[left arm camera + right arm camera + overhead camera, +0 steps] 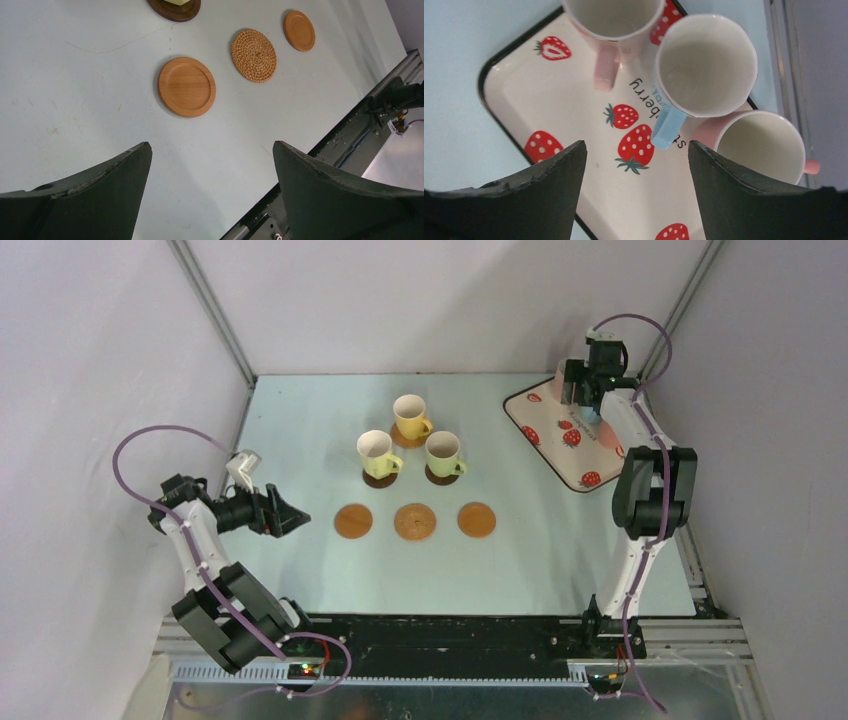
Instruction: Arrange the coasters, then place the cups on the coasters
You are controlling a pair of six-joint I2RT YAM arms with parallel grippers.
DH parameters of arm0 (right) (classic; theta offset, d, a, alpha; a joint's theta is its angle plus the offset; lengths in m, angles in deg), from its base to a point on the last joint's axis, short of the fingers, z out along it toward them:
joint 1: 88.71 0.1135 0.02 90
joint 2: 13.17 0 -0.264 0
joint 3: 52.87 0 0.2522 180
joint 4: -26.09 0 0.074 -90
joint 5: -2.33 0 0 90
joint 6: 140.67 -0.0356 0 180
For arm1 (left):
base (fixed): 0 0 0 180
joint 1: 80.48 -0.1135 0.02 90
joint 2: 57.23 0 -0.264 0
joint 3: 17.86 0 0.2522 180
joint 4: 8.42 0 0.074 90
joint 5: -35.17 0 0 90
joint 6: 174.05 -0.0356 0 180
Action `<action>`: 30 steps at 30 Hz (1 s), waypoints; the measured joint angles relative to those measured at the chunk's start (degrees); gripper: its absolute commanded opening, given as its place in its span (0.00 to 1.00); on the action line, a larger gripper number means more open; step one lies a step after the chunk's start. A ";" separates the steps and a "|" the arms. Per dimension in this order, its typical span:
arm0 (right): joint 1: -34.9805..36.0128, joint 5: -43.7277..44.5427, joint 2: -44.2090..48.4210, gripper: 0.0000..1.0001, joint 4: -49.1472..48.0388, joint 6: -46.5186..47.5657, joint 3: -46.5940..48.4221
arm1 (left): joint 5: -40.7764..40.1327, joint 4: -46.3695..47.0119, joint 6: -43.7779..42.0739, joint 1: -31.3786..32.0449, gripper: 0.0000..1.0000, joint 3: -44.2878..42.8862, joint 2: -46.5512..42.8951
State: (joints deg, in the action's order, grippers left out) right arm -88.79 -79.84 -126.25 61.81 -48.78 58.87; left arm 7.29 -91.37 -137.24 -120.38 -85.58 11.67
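Hiding tray (550, 416) cups (706, 62): right claw (636, 150).

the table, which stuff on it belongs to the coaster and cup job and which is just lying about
Job:
three bare coasters
three mugs standing on coasters
blue mug and two pink mugs on the tray

Just there:
strawberry tray, only holding mugs
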 measured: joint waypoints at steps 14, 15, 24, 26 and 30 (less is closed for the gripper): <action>-0.15 7.08 -7.15 0.69 0.00 -2.34 3.17 | 0.00 0.00 -0.42 0.00 0.98 0.00 0.13; -0.13 7.58 -7.52 0.68 -0.02 -2.32 3.69 | 0.00 -0.02 -0.44 0.00 0.98 0.00 0.17; -0.15 10.60 -11.23 0.64 0.28 -2.23 7.21 | 0.00 0.00 -0.44 0.00 0.98 0.00 0.57; -0.15 10.88 -11.26 0.63 0.52 -2.27 7.21 | 0.00 0.00 -0.44 0.00 0.98 0.00 0.68; -0.15 11.47 -11.26 0.60 0.39 -2.27 7.21 | 0.00 0.00 -0.44 0.00 0.98 0.00 0.81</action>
State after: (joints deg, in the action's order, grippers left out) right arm -88.94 -68.36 -137.50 62.20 -51.05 66.08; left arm 7.29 -91.37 -137.68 -120.38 -85.58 12.48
